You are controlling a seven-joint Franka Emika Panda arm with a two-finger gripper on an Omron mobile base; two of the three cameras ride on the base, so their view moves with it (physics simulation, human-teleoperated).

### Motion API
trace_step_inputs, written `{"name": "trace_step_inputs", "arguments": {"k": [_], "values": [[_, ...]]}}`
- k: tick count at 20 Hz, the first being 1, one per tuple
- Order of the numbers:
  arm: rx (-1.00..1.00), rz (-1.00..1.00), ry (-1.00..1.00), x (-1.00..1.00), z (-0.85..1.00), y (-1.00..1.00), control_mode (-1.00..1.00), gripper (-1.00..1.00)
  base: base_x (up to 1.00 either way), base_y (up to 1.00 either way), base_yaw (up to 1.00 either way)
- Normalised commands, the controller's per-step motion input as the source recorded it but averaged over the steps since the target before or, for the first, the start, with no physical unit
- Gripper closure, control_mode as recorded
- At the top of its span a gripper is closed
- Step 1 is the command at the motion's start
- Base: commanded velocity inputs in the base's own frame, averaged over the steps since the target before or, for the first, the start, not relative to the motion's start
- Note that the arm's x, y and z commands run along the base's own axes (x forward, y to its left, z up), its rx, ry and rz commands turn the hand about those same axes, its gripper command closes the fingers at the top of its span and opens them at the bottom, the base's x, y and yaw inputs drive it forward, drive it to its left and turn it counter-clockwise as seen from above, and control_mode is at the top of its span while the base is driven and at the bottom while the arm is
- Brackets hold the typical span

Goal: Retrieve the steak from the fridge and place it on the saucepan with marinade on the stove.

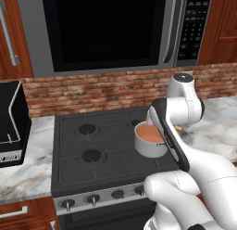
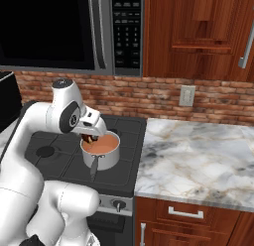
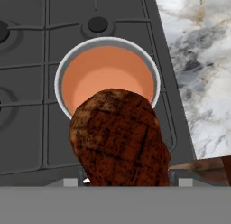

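The steak (image 3: 119,137), a dark red-brown grilled lump, hangs in my gripper (image 2: 90,135) just above the near rim of the saucepan (image 3: 61,78). It sits between the fingertips in the hand view. The steel saucepan (image 1: 149,149) stands on the front right burner of the stove (image 1: 92,131), its long handle (image 2: 94,166) pointing toward the front. Smooth orange-pink marinade (image 3: 103,74) fills it. In the right base view the steak (image 2: 89,139) shows as a small dark lump over the pan's left rim. The fridge is out of view.
A black microwave (image 1: 106,29) hangs low over the stove. Marble counter (image 2: 198,155) runs to the right, under a wall outlet (image 2: 187,95). A black appliance (image 1: 11,122) sits on the counter left of the stove. My arm's wrist (image 1: 185,108) leans over the right burners.
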Motion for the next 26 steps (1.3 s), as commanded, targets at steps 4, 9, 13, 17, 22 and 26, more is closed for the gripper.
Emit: {"name": "trace_step_inputs", "arguments": {"k": [4, 9, 13, 17, 22, 26], "values": [[0.00, 0.01, 0.00, 0.44, -0.08, 0.00, -1.00, 1.00, 0.00, 0.00, 0.00], [0.00, 0.00, 0.00, 0.39, -0.22, 0.00, -1.00, 1.00, 0.00, 0.00, 0.00], [0.00, 0.02, 0.00, 0.23, -0.36, 0.00, -1.00, 1.00, 0.00, 0.00, 0.00], [0.00, 0.03, 0.00, 0.10, -0.42, 0.00, -1.00, 1.00, 0.00, 0.00, 0.00], [0.00, 0.02, 0.00, 0.09, -0.30, 0.00, -1.00, 1.00, 0.00, 0.00, 0.00], [0.00, 0.01, 0.00, 0.06, -0.17, 0.00, -1.00, 1.00, 0.00, 0.00, 0.00]]}}
